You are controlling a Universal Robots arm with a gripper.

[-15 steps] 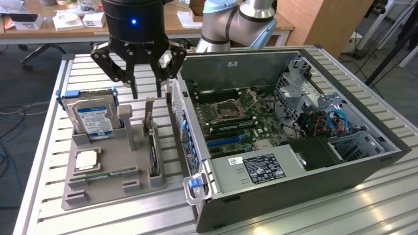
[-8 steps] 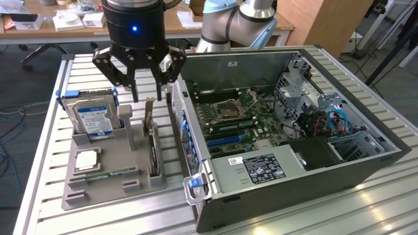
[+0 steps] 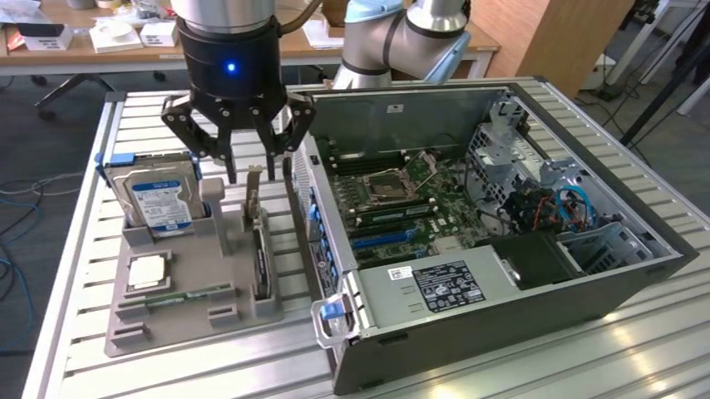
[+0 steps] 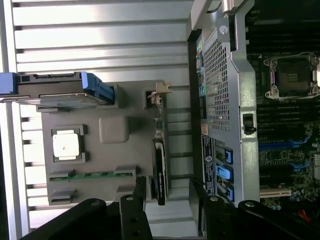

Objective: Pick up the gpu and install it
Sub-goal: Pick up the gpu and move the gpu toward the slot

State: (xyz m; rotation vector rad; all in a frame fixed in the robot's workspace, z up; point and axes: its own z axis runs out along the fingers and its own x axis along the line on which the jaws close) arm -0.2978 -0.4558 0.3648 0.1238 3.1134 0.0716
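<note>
The gpu (image 3: 259,245) stands on its long edge in a slot of the grey holder tray (image 3: 189,320), at the tray's side nearest the computer case. Seen edge-on in the wrist view, the gpu (image 4: 159,165) is a thin dark card with a silvery bracket at one end. My gripper (image 3: 253,162) hangs open just above the card's far end, black fingers spread to either side of it and nothing between them. In the wrist view my gripper (image 4: 167,205) straddles the card's line. The open computer case (image 3: 577,274) lies beside the tray with its motherboard (image 3: 394,199) exposed.
The tray also holds a silver hard drive (image 3: 161,195) with a blue-white label, a square processor (image 3: 148,273) and a green memory stick (image 3: 183,295). Everything rests on a slatted aluminium table (image 3: 621,357). A desk with boxes stands behind.
</note>
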